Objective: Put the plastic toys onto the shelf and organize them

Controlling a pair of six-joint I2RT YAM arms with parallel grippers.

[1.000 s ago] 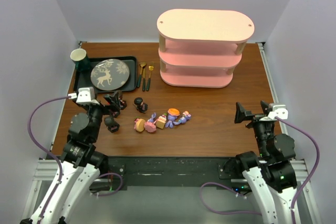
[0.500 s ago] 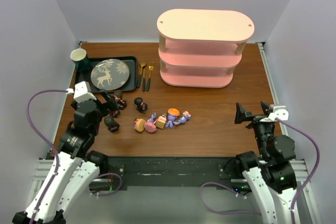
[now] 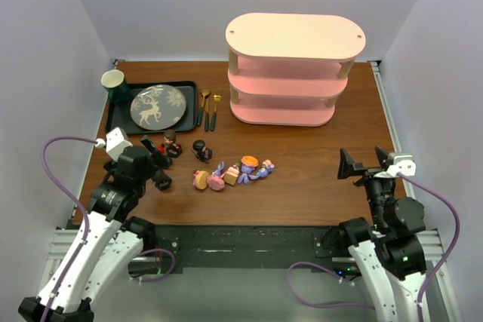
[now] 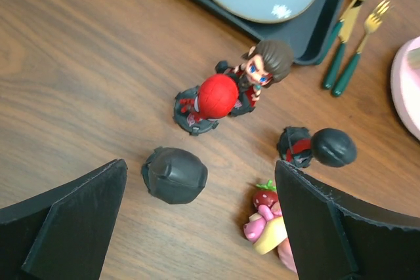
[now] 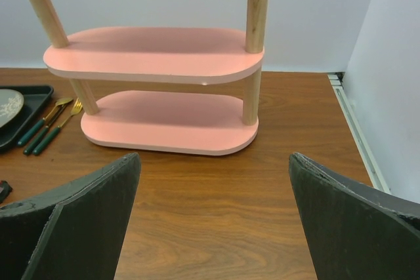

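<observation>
The plastic toys lie mid-table in front of the pink shelf [image 3: 294, 35]. Four dark ones [image 3: 202, 148] sit at the left and a pink and purple cluster [image 3: 241, 171] to their right. My left gripper [image 3: 155, 162] hangs open above the dark ones. In the left wrist view its open gripper [image 4: 200, 185] frames a black helmet-like figurine [image 4: 174, 175], with a red-headed one [image 4: 213, 100], a brown-haired one [image 4: 262, 67], a black-headed one [image 4: 321, 149] and a pink strawberry toy [image 4: 269, 224] around it. My right gripper [image 3: 364, 162] [image 5: 213, 162] stands open and empty, facing the shelf [image 5: 157, 54].
A black tray [image 3: 115, 117] at the back left holds a patterned plate [image 3: 157, 105], with a green cup [image 3: 113, 81] at its corner. Gold cutlery [image 3: 210, 107] [image 4: 354, 40] lies between tray and shelf. Walls close in on both sides.
My left arm has swung so that its gripper moved nearer and tilted down over the dark figurines. The right arm has hardly shifted. No toy has moved.
</observation>
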